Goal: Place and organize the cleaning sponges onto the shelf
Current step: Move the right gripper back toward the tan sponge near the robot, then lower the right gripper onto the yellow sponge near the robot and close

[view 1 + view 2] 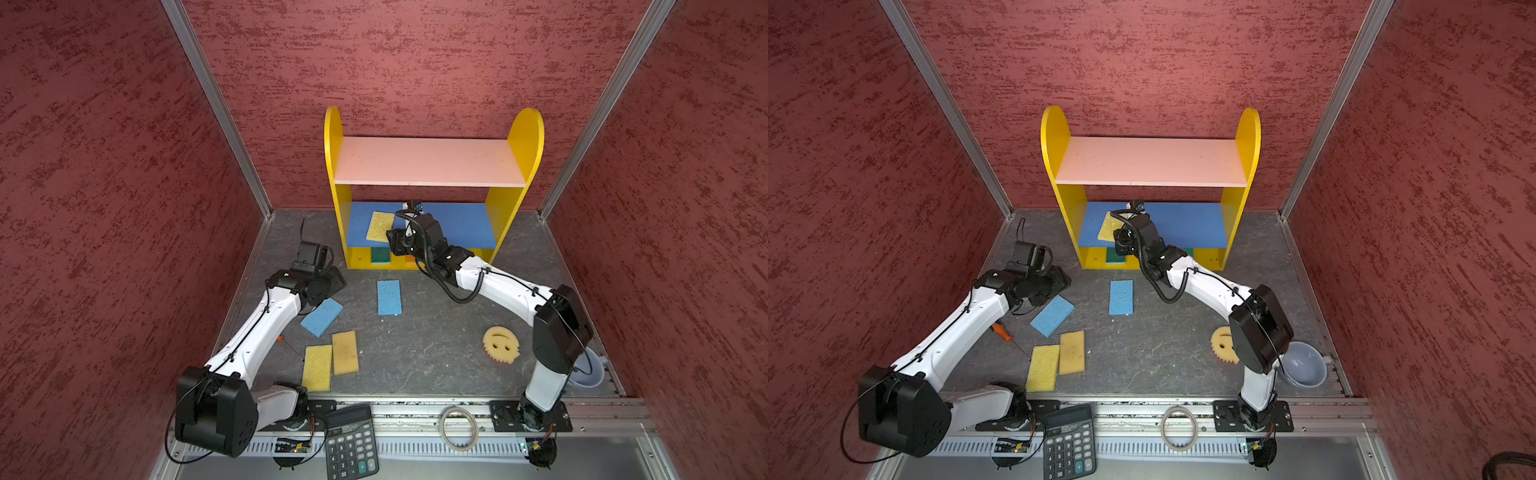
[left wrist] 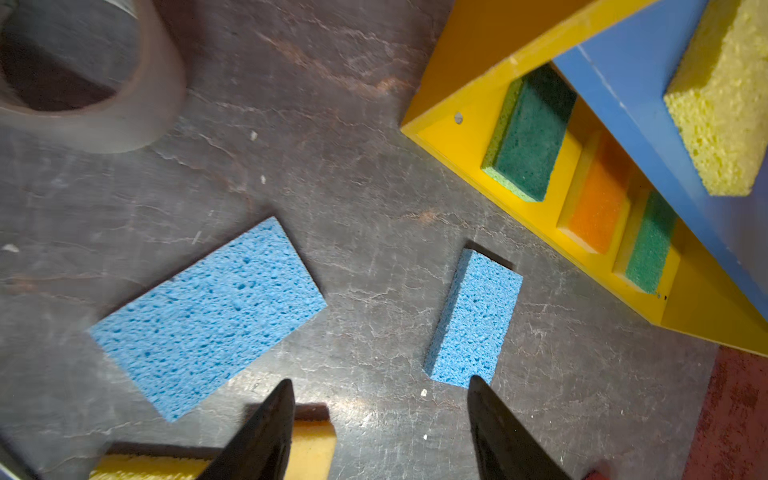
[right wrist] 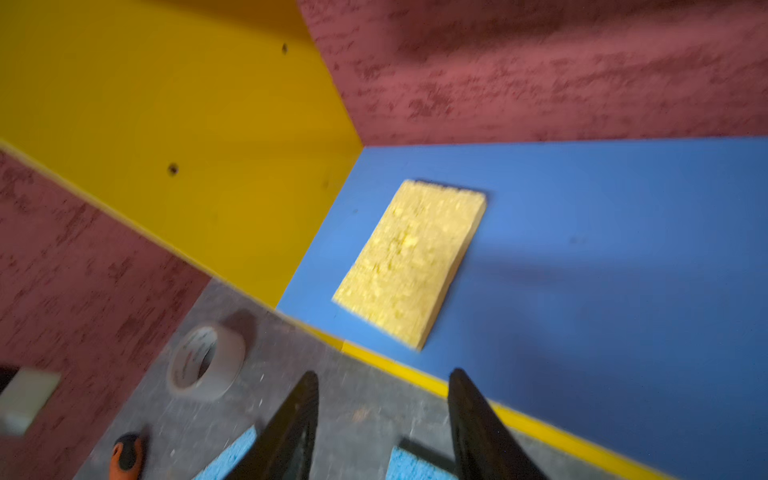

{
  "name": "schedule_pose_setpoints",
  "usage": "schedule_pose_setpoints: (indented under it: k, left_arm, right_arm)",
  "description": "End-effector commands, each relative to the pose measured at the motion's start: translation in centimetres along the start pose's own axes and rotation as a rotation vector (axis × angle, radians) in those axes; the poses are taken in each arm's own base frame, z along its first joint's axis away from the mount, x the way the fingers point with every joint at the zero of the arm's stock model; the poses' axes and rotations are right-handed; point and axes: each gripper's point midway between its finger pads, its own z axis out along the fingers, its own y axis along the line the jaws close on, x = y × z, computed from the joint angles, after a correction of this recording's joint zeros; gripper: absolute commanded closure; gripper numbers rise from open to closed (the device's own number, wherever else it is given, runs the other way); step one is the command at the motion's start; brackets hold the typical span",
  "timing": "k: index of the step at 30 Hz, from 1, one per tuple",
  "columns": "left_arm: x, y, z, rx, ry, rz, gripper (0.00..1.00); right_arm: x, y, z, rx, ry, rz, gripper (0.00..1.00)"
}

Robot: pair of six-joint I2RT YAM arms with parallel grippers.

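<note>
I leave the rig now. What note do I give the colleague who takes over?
Left hand: open, empty, near two blue rectangular foam sponges.
Right hand: open, empty, before the blue middle board of the yellow wooden shelf.
Done: one yellow foam sponge on that board; two green-topped sponges and one orange-topped sponge on the bottom board.
To do: both blue ones, a second yellow foam sponge, a tan foam sponge, the round smiley sponge, all on the table.

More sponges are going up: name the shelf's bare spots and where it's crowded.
The pink top board is bare side to side. The blue middle board is free from the yellow sponge across to the opposite yellow side panel. The bottom tier is crowded: green sponge, orange sponge, second green sponge, side by side.
</note>
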Motion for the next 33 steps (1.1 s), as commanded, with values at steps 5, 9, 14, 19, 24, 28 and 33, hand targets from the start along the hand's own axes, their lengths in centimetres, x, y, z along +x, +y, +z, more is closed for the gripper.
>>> schedule_pose_setpoints:
  k: [5,9,14,19,24,28,33]
  left_arm:
    - [0.0,5.3,-2.7,-0.174,-0.041,-0.107,0.31]
    - [1.3,8.0,-2.4,-0.268,-0.026,-0.169,0.31]
    - [3.3,9.8,-1.3,-0.278,0.009,-0.257,0.25]
    - [4.6,11.5,-0.8,-0.331,0.039,-0.301,0.24]
    - [2.4,11.7,-1.6,-0.332,-0.013,-0.322,0.23]
    - [0.8,11.5,-2.0,-0.257,-0.036,-0.402,0.24]
    - [-0.4,10.9,-3.2,-0.207,-0.076,-0.398,0.24]
  right_arm:
    - [11.5,7.7,-1.9,-0.087,0.174,-0.128,0.40]
    - [17.5,10.0,-1.5,-0.201,0.307,-0.148,0.40]
    - [22.9,11.0,-1.3,-0.222,0.428,-0.262,0.32]
    - [25.5,13.1,-2.4,-0.290,0.454,-0.390,0.37]
    - [27.9,16.4,-4.4,-0.431,0.455,-0.536,0.44]
    - [29.5,16.9,-4.6,-0.459,0.497,-0.549,0.46]
    - [31.1,15.7,-3.5,-0.412,0.544,-0.540,0.44]
